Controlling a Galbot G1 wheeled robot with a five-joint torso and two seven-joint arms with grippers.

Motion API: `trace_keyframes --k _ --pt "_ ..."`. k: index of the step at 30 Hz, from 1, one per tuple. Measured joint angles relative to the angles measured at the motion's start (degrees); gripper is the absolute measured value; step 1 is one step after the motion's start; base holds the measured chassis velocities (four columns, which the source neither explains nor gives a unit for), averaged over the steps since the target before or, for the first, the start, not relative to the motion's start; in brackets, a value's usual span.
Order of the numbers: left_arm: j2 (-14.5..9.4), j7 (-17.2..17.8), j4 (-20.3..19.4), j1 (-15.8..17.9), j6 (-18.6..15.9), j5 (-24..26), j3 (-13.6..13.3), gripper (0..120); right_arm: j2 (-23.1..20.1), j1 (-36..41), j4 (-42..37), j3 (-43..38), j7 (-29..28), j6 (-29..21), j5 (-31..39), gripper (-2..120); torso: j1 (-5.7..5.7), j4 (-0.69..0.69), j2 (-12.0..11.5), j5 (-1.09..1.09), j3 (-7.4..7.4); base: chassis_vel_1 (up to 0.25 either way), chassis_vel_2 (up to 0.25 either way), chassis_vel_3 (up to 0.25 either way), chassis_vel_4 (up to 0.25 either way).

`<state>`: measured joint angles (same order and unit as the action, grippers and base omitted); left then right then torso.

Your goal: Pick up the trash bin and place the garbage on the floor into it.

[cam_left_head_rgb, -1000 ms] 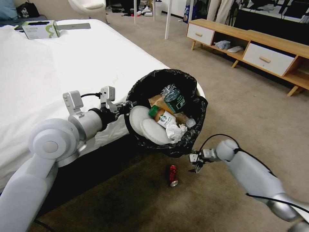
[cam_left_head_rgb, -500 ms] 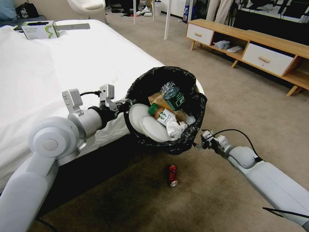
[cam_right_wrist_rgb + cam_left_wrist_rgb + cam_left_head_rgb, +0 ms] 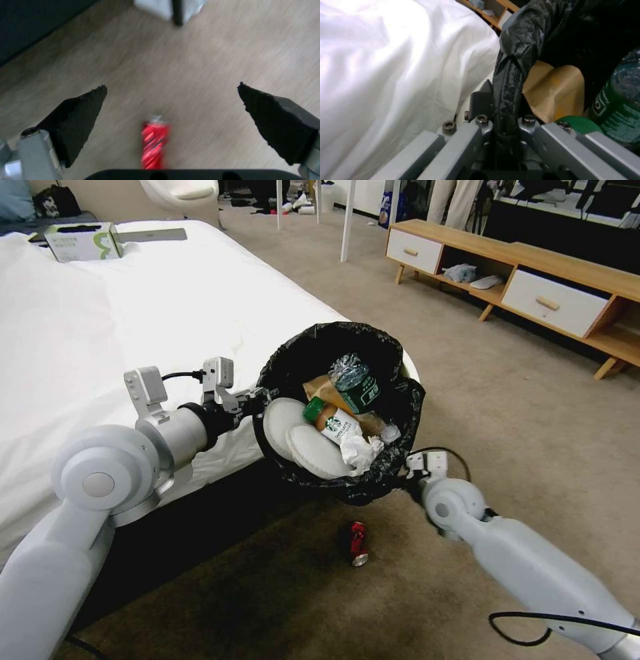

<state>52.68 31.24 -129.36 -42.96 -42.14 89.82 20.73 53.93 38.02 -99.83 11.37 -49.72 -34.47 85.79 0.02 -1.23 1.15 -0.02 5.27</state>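
The trash bin [image 3: 400,400], lined with a black bag, hangs tilted over the bed's edge. My left gripper [image 3: 260,397] is shut on its bag-covered rim [image 3: 507,100]. Inside lie a green-capped bottle [image 3: 333,421], a clear bottle [image 3: 355,379], a brown paper bag [image 3: 553,90] and a white tissue [image 3: 357,452]. A crushed red can [image 3: 358,543] lies on the floor [image 3: 520,400] below the bin. My right arm's wrist [image 3: 427,465] is by the bin's lower edge. The right gripper [image 3: 171,86] is open above the red can [image 3: 154,145], with nothing between its fingers [image 3: 76,117].
A white bed [image 3: 100,327] fills the left side, with a tissue box [image 3: 83,241] on it. A low wooden cabinet [image 3: 533,280] with white drawers runs along the right. Table legs [image 3: 347,220] stand at the back. Open carpet lies to the right of the can.
My right gripper rose from beside the can to the bin's lower edge, and that forearm swung in toward the middle. The left arm still holds the bin in nearly the same place.
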Motion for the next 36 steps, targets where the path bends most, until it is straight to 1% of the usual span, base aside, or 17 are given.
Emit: trace_keyframes --k 1,3,4,5,6,11,13,16,23,25,30,36 --pt "0.00 0.00 0.00 0.00 0.00 0.00 0.00 2 0.00 0.00 0.00 0.00 0.00 0.00 0.00 100 0.00 0.00 0.00 0.00 0.00 0.000 0.000 0.000 0.000" --pt "-0.08 0.02 0.00 0.00 0.00 0.02 0.07 2 1.54 -0.41 -0.93 -0.12 -3.88 -0.44 6.64 100 0.00 0.00 0.00 0.00 0.01 0.000 0.000 0.000 0.000" --pt "-0.08 0.02 0.00 0.00 0.00 0.02 0.07 2 1.54 -0.41 -0.93 -0.12 -3.88 -0.44 6.64 100 0.00 0.00 0.00 0.00 0.01 0.000 0.000 0.000 0.000" --pt "-0.19 0.05 -0.02 -0.04 0.01 0.02 0.24 2 3.12 -0.84 -1.42 -0.22 -7.34 -0.55 11.91 100 0.00 0.00 0.00 0.00 0.00 0.000 0.000 0.000 0.000" --pt "-0.25 0.07 -0.02 -0.11 0.03 0.00 0.38 2 3.89 -0.96 -1.61 -0.15 -8.72 -0.56 13.82 100 0.00 0.00 -0.01 0.01 0.01 0.000 0.000 0.000 0.000" --pt "-0.37 0.09 -0.02 -0.21 0.09 -0.02 0.63 2 5.33 -0.99 -2.01 0.30 -11.38 -0.49 16.55 100 0.00 -0.01 -0.02 0.01 0.01 0.000 0.000 0.000 0.000" --pt "-0.40 0.09 -0.02 -0.24 0.22 -0.02 0.60 2 6.57 -1.00 -2.68 1.02 -13.13 -0.50 18.39 100 0.00 -0.01 -0.01 0.00 0.00 0.000 0.000 0.000 0.000" --pt "-0.36 0.10 0.03 -0.24 0.22 -0.03 0.60 2 7.75 -1.09 -2.63 1.36 -14.16 -0.90 19.44 100 0.00 -0.01 -0.01 0.00 0.00 0.000 0.000 0.000 0.000" --pt "-0.04 0.11 0.06 -0.49 0.13 -0.05 0.65 2 10.30 -1.16 0.71 2.34 -13.50 -2.28 18.44 100 0.00 -0.03 -0.01 0.01 0.00 0.000 0.000 0.000 0.000" --pt "-0.10 0.11 -0.21 -1.18 0.13 -0.05 1.17 2 10.95 -1.13 3.31 2.27 -11.92 -2.69 16.84 100 0.00 0.01 -0.01 0.02 0.00 0.000 0.000 0.000 0.000" --pt "-0.39 0.10 -0.60 -2.07 -0.05 -0.04 1.80 2 10.70 -0.95 5.91 1.50 -9.89 -2.82 14.66 100 0.00 0.02 -0.02 0.02 0.00 0.000 0.000 0.000 0.000" --pt "-0.37 0.09 -0.72 -2.14 -0.09 0.01 1.97 2 10.67 -0.50 8.87 0.57 -7.90 -2.82 11.97 100 0.00 -0.01 -0.02 0.02 0.00 0.000 0.000 0.000 0.000"
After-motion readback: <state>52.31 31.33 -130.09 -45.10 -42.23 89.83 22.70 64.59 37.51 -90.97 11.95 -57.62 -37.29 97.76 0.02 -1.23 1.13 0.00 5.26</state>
